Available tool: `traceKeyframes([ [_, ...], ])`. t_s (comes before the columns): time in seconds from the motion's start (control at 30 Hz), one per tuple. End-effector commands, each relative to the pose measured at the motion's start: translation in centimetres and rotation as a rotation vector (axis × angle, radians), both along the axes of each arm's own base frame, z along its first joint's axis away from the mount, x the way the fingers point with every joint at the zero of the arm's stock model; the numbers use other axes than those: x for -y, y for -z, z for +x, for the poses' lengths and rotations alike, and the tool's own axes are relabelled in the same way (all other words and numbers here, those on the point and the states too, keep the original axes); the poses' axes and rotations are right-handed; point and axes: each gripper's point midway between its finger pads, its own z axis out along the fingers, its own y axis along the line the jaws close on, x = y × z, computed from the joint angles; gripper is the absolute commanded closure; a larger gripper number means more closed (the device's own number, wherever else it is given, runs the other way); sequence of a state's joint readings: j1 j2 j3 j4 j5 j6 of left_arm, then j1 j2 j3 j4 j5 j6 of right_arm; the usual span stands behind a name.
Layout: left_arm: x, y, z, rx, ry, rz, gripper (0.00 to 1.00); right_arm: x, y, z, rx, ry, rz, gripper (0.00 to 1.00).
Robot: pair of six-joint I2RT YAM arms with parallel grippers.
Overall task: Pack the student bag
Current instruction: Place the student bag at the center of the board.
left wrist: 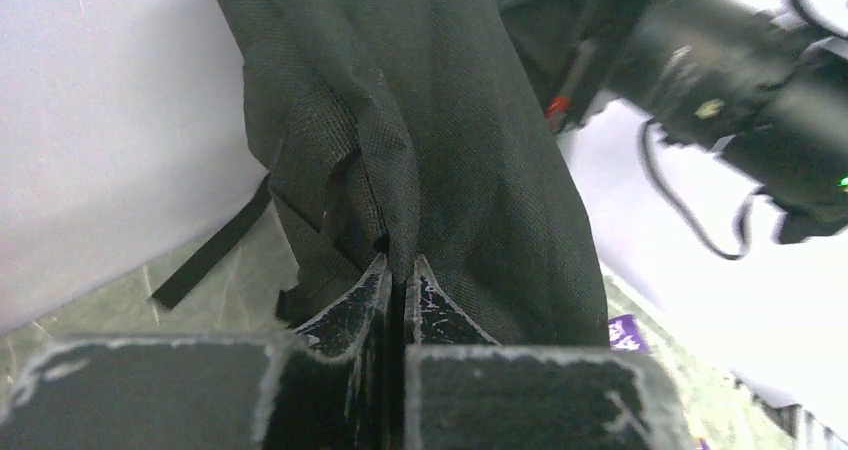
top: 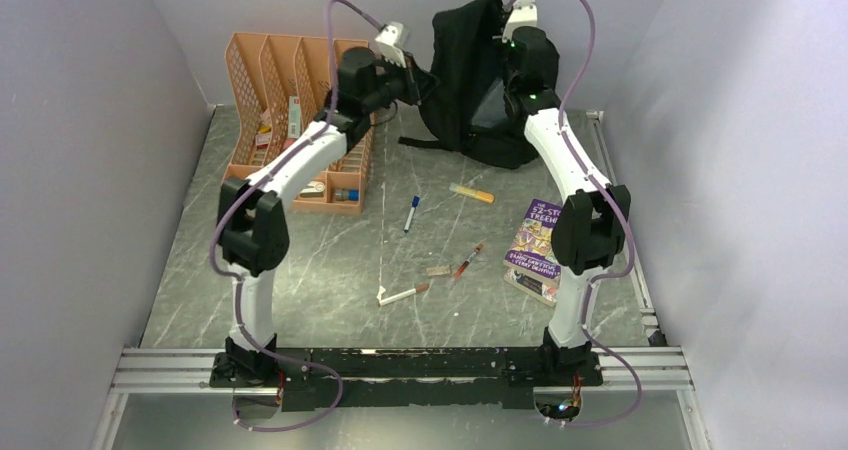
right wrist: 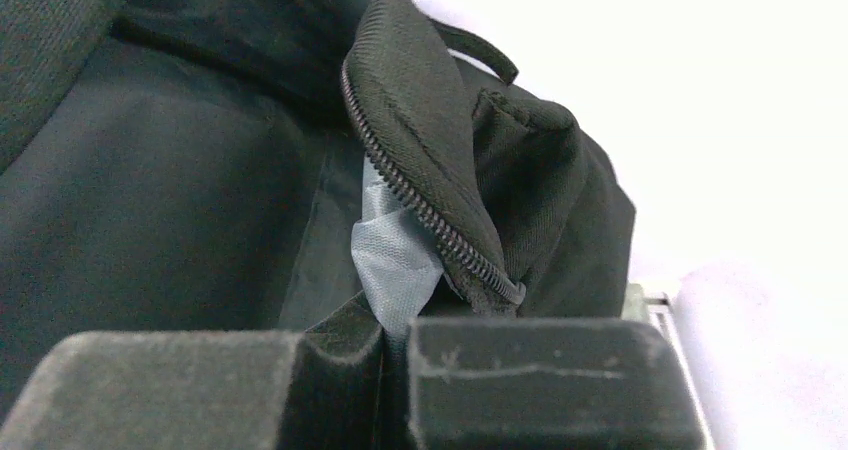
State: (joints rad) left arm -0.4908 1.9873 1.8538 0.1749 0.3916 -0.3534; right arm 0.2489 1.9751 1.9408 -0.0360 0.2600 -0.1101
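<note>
The student bag (top: 470,80), a large black fabric backpack, stands at the back of the table, held up between both arms. My left gripper (top: 418,82) is shut on a fold of the bag's black fabric (left wrist: 420,170) on its left side, the cloth pinched between the fingertips (left wrist: 400,270). My right gripper (top: 510,62) is shut on the bag's grey inner lining (right wrist: 395,260), right beside an open zipper edge (right wrist: 420,205), at the bag's upper right. The bag's inside is partly visible in the top view.
An orange file organiser (top: 290,100) stands at the back left. Pens and markers (top: 411,213) (top: 405,294) (top: 466,261) and a yellow one (top: 471,193) lie mid-table. A purple book (top: 535,238) lies by the right arm. Grey walls close in on three sides.
</note>
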Motion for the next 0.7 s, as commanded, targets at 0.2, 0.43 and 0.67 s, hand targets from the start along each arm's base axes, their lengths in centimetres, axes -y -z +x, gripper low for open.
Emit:
traceKeyframes([
  [0.2,0.2,16.0,6.7,-0.096,-0.188,0.198,0.95,-0.3,2.6,2.9,0.096,0.024,-0.089,1.0],
  [0.43,-3.8,22.2,6.0,-0.193,-0.326,0.227,0.95,-3.1,8.1,3.8,0.021,-0.074,-0.105,1.0],
  [0.67,-5.6,26.4,7.1,-0.227,-0.424,0.311,0.95,-6.5,12.1,3.5,-0.04,-0.135,-0.14,1.0],
])
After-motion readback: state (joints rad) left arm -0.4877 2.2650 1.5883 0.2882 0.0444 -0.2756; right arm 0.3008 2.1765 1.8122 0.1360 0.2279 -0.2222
